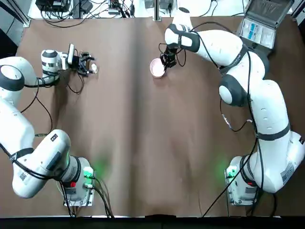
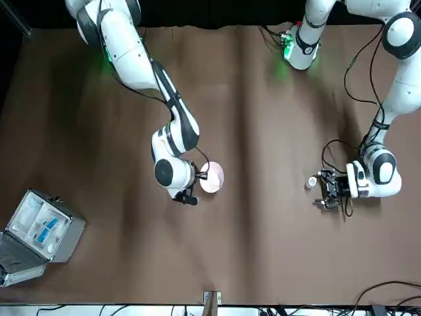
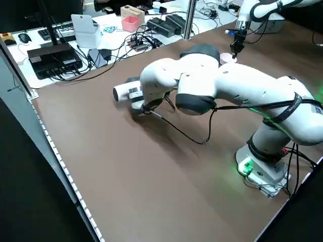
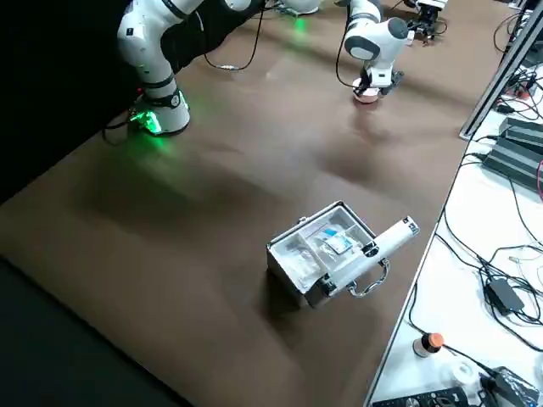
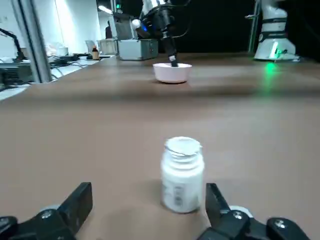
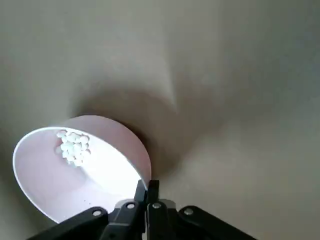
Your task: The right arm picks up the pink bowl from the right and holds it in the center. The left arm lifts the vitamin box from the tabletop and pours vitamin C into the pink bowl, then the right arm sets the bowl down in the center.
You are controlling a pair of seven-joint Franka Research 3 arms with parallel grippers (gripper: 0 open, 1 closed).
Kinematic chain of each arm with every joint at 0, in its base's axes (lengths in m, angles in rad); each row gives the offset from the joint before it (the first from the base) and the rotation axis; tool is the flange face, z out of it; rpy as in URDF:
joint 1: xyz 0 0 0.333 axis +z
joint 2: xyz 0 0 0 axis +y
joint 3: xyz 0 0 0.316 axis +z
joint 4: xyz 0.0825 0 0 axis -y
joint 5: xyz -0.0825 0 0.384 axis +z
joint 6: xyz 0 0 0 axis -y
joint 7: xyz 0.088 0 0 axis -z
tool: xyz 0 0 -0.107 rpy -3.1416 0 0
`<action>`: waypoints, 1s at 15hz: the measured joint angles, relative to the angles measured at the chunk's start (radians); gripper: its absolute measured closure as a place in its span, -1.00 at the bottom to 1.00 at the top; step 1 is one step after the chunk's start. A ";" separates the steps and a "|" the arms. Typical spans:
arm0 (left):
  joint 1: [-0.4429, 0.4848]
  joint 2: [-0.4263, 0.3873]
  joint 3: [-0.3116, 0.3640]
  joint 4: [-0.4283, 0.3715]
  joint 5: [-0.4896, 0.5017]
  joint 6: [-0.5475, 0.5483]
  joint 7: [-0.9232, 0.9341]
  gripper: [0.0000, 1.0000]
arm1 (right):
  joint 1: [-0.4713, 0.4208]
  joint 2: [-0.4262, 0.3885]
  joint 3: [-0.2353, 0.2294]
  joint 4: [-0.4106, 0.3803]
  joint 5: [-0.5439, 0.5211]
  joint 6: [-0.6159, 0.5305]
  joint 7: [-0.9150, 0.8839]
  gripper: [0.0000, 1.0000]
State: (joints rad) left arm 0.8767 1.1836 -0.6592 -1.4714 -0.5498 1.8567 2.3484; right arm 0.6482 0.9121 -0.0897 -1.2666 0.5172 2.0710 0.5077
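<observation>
The pink bowl (image 1: 157, 67) is at the far centre of the tabletop (image 1: 143, 143), with small white pills (image 6: 74, 145) inside it. My right gripper (image 6: 149, 192) is shut on its rim, one finger inside and one outside. The bowl (image 5: 172, 72) is low over the surface and slightly tilted; I cannot tell whether it touches. The vitamin box (image 5: 182, 175), a small white container, stands upright on the tabletop at the far left (image 1: 94, 68). My left gripper (image 5: 148, 189) lies low behind it, open, its fingers on either side of the box and not touching it.
An open grey metal case (image 1: 259, 24) with blue-white contents sits at the table's far right corner. Cables and equipment lie beyond the far edge. Both arm bases (image 1: 76, 183) stand at the near edge.
</observation>
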 joint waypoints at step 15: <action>-0.311 -0.470 0.001 0.018 0.071 0.066 -0.223 -1.00 | -0.001 -0.020 -0.012 0.034 0.000 -0.003 0.017 0.24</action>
State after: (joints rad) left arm 0.5660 0.7139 -0.6586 -1.4532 -0.4791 1.9230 2.1253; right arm 0.6473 0.8921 -0.1019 -1.2330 0.5171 2.0678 0.5246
